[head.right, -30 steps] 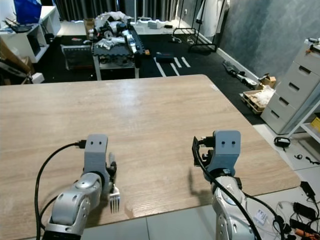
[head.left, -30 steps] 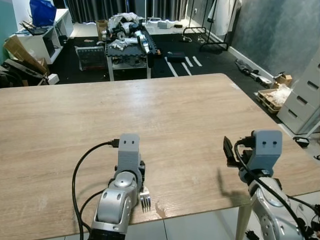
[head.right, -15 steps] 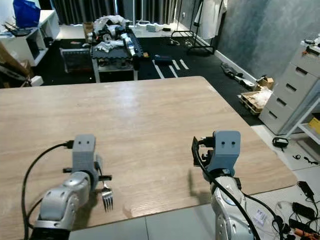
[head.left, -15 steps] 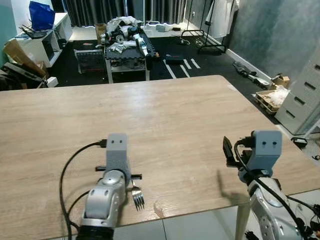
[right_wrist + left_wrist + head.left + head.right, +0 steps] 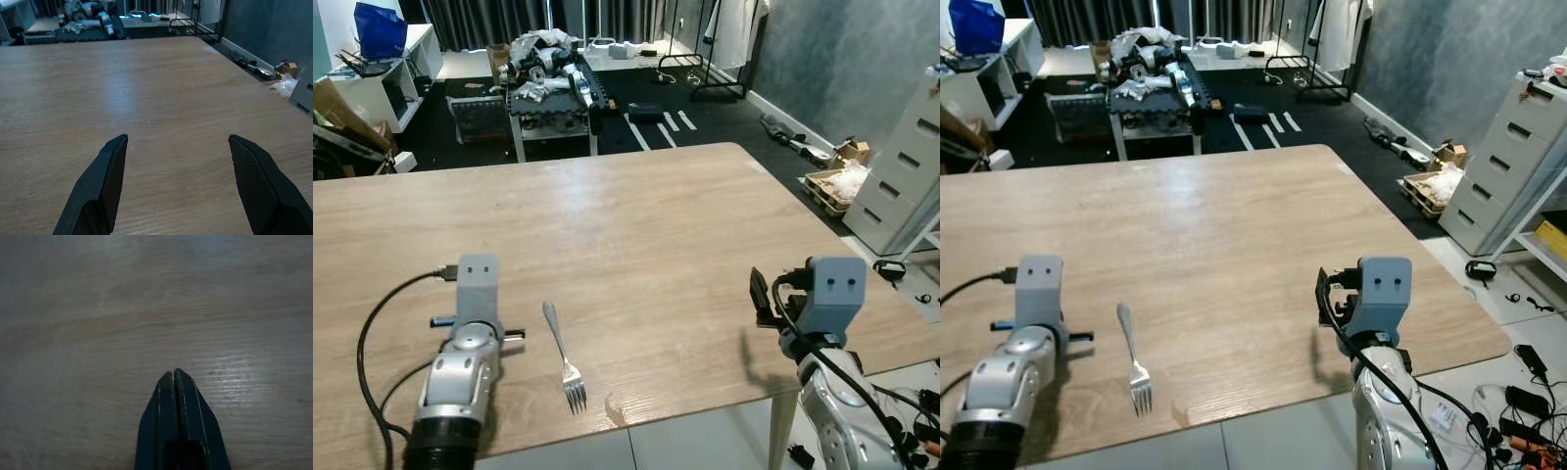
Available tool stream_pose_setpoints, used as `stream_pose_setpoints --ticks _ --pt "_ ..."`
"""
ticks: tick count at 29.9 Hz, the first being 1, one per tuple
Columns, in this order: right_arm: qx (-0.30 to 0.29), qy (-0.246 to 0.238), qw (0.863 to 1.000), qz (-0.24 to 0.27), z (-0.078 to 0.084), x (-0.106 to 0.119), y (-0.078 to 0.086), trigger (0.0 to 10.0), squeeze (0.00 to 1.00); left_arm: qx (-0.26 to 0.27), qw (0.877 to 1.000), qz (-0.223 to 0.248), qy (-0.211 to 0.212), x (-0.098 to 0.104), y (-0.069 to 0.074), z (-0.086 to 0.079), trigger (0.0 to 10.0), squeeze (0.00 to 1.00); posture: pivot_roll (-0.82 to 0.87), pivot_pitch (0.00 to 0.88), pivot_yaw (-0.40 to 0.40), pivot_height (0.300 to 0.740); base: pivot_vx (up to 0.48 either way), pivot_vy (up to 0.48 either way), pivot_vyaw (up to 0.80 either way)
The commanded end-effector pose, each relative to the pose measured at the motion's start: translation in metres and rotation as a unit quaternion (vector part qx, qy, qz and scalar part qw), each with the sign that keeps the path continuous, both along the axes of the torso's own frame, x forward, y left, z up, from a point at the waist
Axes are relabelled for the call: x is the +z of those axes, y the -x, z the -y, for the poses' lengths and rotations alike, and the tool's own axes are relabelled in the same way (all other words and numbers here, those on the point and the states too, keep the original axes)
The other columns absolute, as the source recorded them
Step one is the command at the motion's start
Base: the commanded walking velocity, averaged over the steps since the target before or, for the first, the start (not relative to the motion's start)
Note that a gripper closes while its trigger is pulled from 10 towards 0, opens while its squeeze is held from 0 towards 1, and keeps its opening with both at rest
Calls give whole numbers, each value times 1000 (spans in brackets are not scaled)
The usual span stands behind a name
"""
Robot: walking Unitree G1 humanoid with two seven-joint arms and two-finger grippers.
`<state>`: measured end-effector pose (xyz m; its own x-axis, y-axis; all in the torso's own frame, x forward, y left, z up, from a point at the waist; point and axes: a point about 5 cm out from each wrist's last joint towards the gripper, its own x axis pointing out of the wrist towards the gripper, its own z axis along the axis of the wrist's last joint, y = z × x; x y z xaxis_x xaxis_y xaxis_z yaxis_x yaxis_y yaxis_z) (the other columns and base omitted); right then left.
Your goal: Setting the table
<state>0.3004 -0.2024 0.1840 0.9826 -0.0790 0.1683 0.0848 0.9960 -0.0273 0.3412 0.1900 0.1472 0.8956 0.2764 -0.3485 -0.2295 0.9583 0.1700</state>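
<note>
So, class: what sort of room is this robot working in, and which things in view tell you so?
Probably a workshop or lab with a dining area staged in it, not a lived-in home: a wooden table bearing one fork, a cart piled with gear, and cables on the light tiled floor.

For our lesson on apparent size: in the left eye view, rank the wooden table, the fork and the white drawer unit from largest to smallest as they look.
1. Wooden table, by far the largest.
2. White drawer unit, cut off by the frame edge and farther away, so its true size is unsure.
3. Fork, the smallest, though nearest the camera.
</note>
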Motion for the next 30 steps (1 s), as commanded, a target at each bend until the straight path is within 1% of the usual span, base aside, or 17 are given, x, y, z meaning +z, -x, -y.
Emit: stream_pose_setpoints --ticks 1,2,4,5,6,10,15,17,18,19,24,25,27,28,29,30 --pt "-1 0 1000 -6 1 -4 1 10000 0 -30 999 -4 -13 -4 2 12 10000 710 5 127 69 740 0 0 0" --pt "-1 0 1000 -6 1 -4 2 10000 0 -43 999 5 -16 -1 2 18 10000 1000 5 127 69 740 0 0 0" --pt "0 0 1000 -6 1 -5 2 10000 0 -65 998 15 -5 4 6 35 10000 1000 4 126 71 740 0 0 0" --pt "0 0 1000 -6 0 -5 2 10000 0 -70 997 17 0 5 8 40 10000 1000 4 126 71 740 0 0 0" --pt "0 0 1000 -6 0 -5 2 10000 0 -70 997 17 0 5 8 40 10000 1000 4 126 71 740 0 0 0" --pt "2 1 1000 -6 0 -4 1 10000 0 -88 996 21 21 9 16 66 10000 1000 3 122 70 740 0 0 0" --pt "4 2 1000 -5 -1 -4 1 10000 0 -98 994 32 22 13 18 74 10000 1000 3 122 70 740 0 0 0" --pt "5 3 1000 -4 -1 -3 0 10000 0 -109 993 52 12 19 20 81 10000 1000 3 115 69 740 0 0 0" --pt "5 3 1000 -4 -1 -3 0 10000 0 -109 993 52 12 19 20 81 10000 1000 3 115 69 740 0 0 0" --pt "6 3 1000 -4 -1 -3 0 10000 0 -113 992 61 6 22 20 84 10000 0 3 115 69 740 0 0 0" --pt "6 2 1000 -4 -1 -4 0 10000 0 -118 990 73 -1 26 19 85 10000 0 2 112 73 740 0 0 0" --pt "6 2 1000 -4 -1 -4 0 10000 0 -125 989 78 8 28 19 87 10000 0 1 111 75 740 0 0 0" --pt "6 2 1000 -4 -1 -4 0 10000 0 -125 989 78 8 28 19 87 10000 0 1 111 75 740 0 0 0" --pt "6 2 1000 -4 -1 -4 0 10000 0 -142 986 74 37 29 20 94 10000 0 0 110 74 740 0 0 0" --pt "6 2 1000 -4 -1 -4 0 10000 0 -155 984 60 65 28 22 103 10000 0 0 110 74 740 0 0 0" --pt "6 2 1000 -4 -1 -4 0 10000 0 -165 982 47 84 27 23 111 10000 0 -1 108 73 740 0 0 0"
